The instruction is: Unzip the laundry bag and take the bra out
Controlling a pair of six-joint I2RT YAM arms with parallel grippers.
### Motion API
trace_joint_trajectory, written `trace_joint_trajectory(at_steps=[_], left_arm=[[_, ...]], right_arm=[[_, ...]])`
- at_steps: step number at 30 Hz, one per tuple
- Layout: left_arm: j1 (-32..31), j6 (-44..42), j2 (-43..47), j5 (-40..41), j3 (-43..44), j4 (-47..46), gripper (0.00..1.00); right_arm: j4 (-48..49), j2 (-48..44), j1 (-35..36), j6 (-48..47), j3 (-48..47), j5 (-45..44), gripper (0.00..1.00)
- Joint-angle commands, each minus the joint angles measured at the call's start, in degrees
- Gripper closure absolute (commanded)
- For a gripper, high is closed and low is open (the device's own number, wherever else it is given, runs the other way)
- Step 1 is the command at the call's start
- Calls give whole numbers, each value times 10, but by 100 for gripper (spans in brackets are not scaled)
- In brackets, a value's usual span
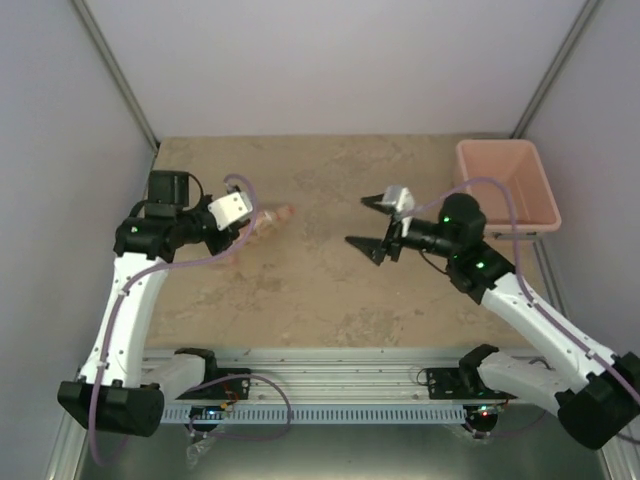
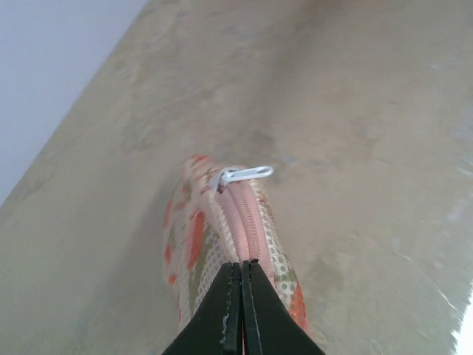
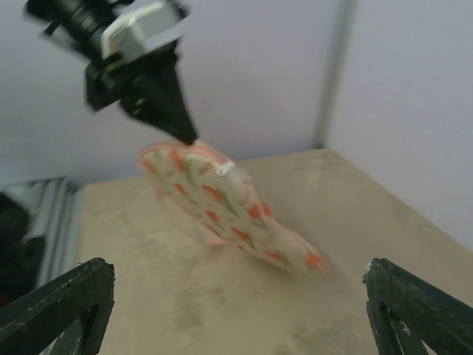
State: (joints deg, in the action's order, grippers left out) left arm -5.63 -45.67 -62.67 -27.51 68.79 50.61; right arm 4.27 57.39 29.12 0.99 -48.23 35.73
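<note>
Right, my left gripper (image 2: 241, 270) is pinched tight on the laundry bag (image 2: 198, 237) at its pink zip seam, and the white zip pull (image 2: 244, 174) lies just past the fingertips. The bag hangs tilted over the left half of the tabletop (image 1: 320, 290), clamped end raised, other end low. My right gripper (image 1: 368, 222) hovers mid-table, jaws spread wide, facing the bag. A pink tub (image 1: 530, 205) sits in the far right corner.

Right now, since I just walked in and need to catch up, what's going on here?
The left gripper is shut on the zip edge of the laundry bag, holding it tilted up from the table. The zip looks closed, its pull untouched. The right gripper hovers open, apart from the bag. No bra shows.
</note>
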Motion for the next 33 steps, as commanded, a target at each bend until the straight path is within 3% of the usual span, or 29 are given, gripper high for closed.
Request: trace_joint_trajectory(at_steps=[1, 5, 11, 19, 21, 25, 31, 33], left_arm=[[-5, -180, 24, -124, 47, 200, 100], [-5, -222, 54, -134, 38, 222, 100], [-5, -226, 95, -163, 2, 207, 100], [-5, -219, 110, -162, -24, 194, 100], [-5, -223, 115, -166, -29, 194, 100], [-5, -214, 120, -168, -32, 188, 100], [-5, -196, 134, -173, -47, 162, 100], [-4, -194, 135, -173, -50, 161, 100]], right_arm=[[-12, 40, 93, -151, -15, 19, 7], [15, 101, 160, -211, -26, 0, 5], [114, 192, 227, -212, -32, -31, 2], [199, 256, 255, -141, -16, -19, 3], [220, 267, 259, -133, -8, -43, 6], [216, 289, 259, -136, -17, -52, 31], [224, 310, 259, -139, -16, -10, 29], [219, 320, 259, -135, -18, -12, 41]])
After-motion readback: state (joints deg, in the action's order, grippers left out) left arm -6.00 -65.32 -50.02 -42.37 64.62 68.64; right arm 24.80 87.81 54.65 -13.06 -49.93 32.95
